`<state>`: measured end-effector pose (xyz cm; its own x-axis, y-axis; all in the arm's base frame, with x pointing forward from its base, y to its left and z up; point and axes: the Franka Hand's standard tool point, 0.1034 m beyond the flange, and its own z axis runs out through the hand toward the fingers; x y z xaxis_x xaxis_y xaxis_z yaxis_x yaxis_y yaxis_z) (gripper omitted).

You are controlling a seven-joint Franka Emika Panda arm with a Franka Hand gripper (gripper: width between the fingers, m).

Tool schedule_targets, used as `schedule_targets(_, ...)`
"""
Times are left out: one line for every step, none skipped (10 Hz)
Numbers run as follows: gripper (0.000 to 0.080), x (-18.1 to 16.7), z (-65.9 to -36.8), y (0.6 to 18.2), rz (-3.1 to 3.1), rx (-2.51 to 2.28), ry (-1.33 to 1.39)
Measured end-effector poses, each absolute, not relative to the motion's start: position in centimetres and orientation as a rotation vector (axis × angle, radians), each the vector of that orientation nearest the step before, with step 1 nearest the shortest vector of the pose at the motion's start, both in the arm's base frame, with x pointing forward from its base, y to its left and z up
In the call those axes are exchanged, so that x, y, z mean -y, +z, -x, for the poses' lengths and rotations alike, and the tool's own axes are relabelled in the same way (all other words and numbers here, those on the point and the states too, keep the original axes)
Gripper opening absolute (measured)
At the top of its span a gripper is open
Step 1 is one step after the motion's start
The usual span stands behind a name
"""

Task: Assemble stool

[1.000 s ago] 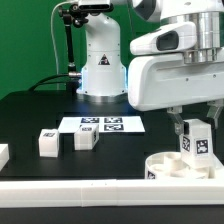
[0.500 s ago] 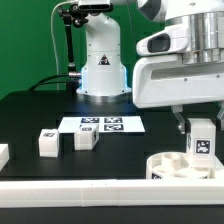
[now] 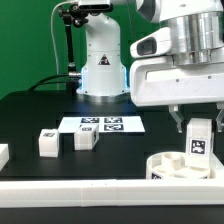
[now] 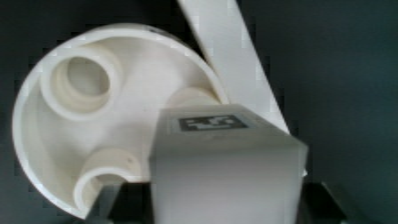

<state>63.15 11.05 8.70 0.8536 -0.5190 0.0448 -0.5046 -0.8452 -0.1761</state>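
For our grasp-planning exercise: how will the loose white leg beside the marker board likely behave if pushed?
The leg looks like rigid moulded plastic, so probably stiff and light. Its flat, blocky faces suggest it would slide on the table rather than roll.

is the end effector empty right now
No, the end effector is clamped on a white blocky plastic stool leg over the round white rimmed seat disc.

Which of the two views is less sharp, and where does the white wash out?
Wrist view: soft overall, the tag on the leg is smeared and the seat disc fades into pale glare. Exterior view: sharper, the marker board tags are distinct, but the arm's white housing is bright and nearly featureless.
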Motion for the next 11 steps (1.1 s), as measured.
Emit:
schedule_targets(0.0346,-11.0,-63.16,8.69,2.847,-0.853,-0.127)
schedule_targets(0.0346,-10.99,-63.14,8.68,2.81,-0.94,-0.114)
schedule_targets(0.0346,-11.05,-63.11,8.66,2.784,-0.997,-0.105)
schedule_targets(0.0346,-11.17,-63.04,8.61,2.731,-1.114,-0.088)
schedule_targets(0.0346,-11.28,-62.99,8.58,2.682,-1.213,-0.072)
schedule_targets(0.0346,-11.35,-62.93,8.55,2.646,-1.275,-0.057)
schedule_targets(0.0346,-11.46,-62.87,8.53,2.575,-1.392,-0.032)
schedule_targets(0.0346,-11.58,-62.8,8.5,2.53,-1.463,-0.015)
schedule_targets(0.0346,-11.72,-62.7,8.48,2.531,-1.465,-0.007)
schedule_targets(0.0427,-11.77,-62.7,8.48,2.534,-1.459,-0.007)
schedule_targets(0.0427,-11.79,-62.69,8.48,2.538,-1.452,-0.008)
